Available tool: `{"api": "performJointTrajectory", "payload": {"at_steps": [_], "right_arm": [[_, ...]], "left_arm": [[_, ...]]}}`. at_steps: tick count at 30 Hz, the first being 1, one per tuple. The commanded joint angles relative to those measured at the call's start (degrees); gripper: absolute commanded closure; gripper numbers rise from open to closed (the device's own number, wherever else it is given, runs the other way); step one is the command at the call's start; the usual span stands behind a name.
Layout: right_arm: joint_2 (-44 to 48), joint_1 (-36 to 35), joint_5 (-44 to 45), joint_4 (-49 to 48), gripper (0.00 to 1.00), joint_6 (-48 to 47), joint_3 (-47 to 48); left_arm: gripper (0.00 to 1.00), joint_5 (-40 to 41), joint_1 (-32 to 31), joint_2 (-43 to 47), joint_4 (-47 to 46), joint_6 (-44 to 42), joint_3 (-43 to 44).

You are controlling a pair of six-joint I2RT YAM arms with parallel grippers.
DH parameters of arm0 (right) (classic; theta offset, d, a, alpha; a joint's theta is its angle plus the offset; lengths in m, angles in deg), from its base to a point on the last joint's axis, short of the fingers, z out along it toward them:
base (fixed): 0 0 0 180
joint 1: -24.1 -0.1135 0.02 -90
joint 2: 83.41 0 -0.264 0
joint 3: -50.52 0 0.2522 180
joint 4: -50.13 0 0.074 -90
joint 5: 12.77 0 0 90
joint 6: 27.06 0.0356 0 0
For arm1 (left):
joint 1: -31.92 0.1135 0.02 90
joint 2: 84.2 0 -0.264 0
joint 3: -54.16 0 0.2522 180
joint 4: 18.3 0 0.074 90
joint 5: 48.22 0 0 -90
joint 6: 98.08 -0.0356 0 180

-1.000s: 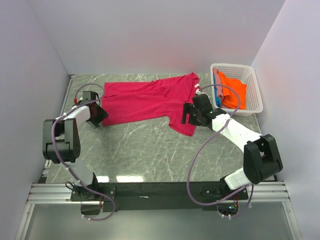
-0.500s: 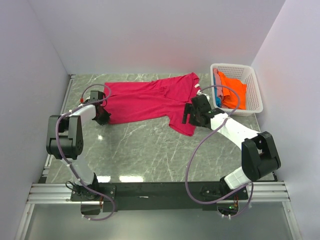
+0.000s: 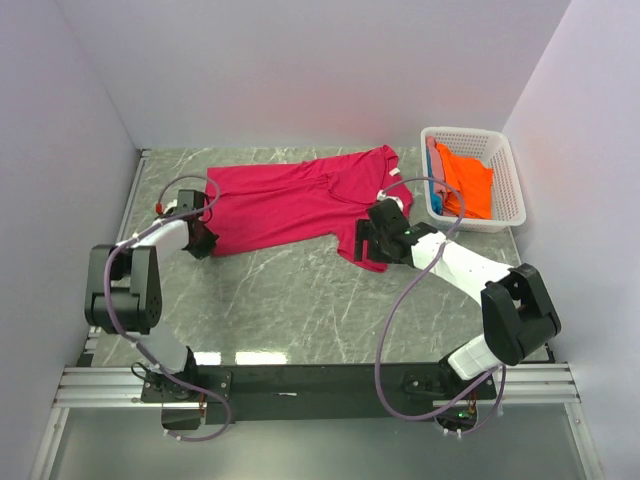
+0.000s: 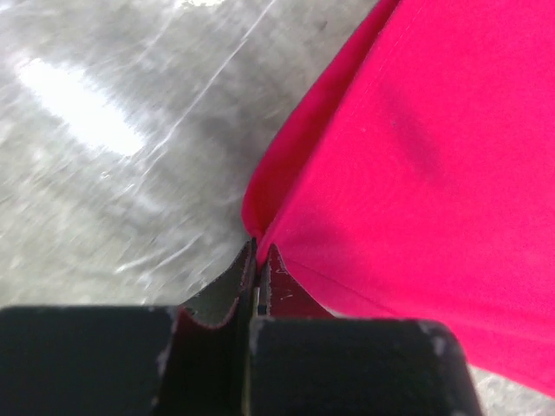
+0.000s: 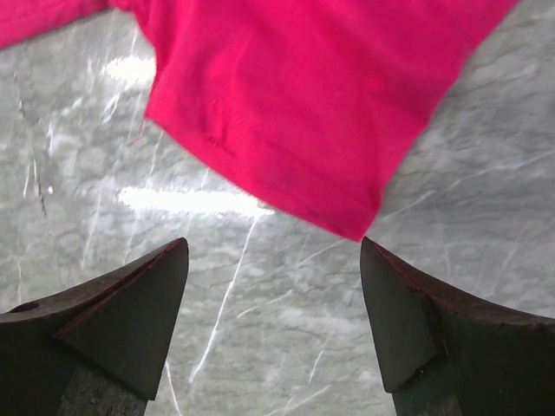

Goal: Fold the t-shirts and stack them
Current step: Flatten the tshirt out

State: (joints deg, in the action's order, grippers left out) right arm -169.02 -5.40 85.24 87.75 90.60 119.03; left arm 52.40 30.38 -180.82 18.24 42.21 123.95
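A crimson-pink t-shirt (image 3: 290,200) lies spread across the back of the marble table (image 3: 290,300). My left gripper (image 3: 203,240) sits at its near-left corner. In the left wrist view the jaws are shut, with the corner of the pink cloth (image 4: 416,156) pinched at the tips of the left gripper (image 4: 257,249). My right gripper (image 3: 362,240) hangs over the shirt's near-right flap. It is open wide in the right wrist view (image 5: 273,243), and the flap's hem (image 5: 286,121) lies just ahead of its fingertips without touching them. An orange t-shirt (image 3: 468,180) and a blue-teal one (image 3: 438,195) lie in the basket.
A white lattice basket (image 3: 470,132) stands at the back right corner, close to the right wall. Pale walls close in the table on the left, back and right. Bare marble lies between the shirt and the arm bases.
The left gripper has closed on the shirt's near-left corner and its arm has shifted a little. The right gripper has slid left and nearer along the shirt's right flap, staying open.
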Motion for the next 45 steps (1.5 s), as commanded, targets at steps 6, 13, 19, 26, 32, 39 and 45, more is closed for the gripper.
{"api": "performJointTrajectory", "payload": {"at_steps": [6, 13, 19, 26, 32, 39, 45], "right_arm": [[4.12, -3.37, 1.75, 1.9, 0.14, 2.4, -3.66], [2.56, -3.55, 2.09, -1.88, 0.16, 3.81, -4.65], [-3.86, -2.68, 10.97, 0.75, 0.18, 4.59, 0.27], [-5.8, 2.25, 2.11, -5.4, 0.39, 3.54, -1.65], [-5.01, 2.51, -1.33, -7.07, 0.41, 4.94, -5.25], [-6.59, 2.51, 1.92, -6.37, 0.41, 6.35, -7.19], [-7.21, 2.51, 3.93, -8.74, 0.69, 5.74, -6.58]], "left_arm": [[0.99, 5.29, 0.05, 12.68, -1.25, 2.27, -3.82], [0.99, 5.74, 0.05, 13.04, -2.48, 1.05, -4.17], [0.99, 6.17, -0.57, 14.17, -4.15, -0.27, -4.7], [0.99, 6.88, -0.74, 14.27, -4.15, -0.53, -4.53], [0.99, 8.02, -0.92, 14.27, -3.54, -0.45, -4.09], [0.99, 8.99, -1.62, 14.44, -3.01, -0.1, -4.0], [0.99, 11.01, -2.33, 15.75, -2.66, -0.27, -3.82]]}}
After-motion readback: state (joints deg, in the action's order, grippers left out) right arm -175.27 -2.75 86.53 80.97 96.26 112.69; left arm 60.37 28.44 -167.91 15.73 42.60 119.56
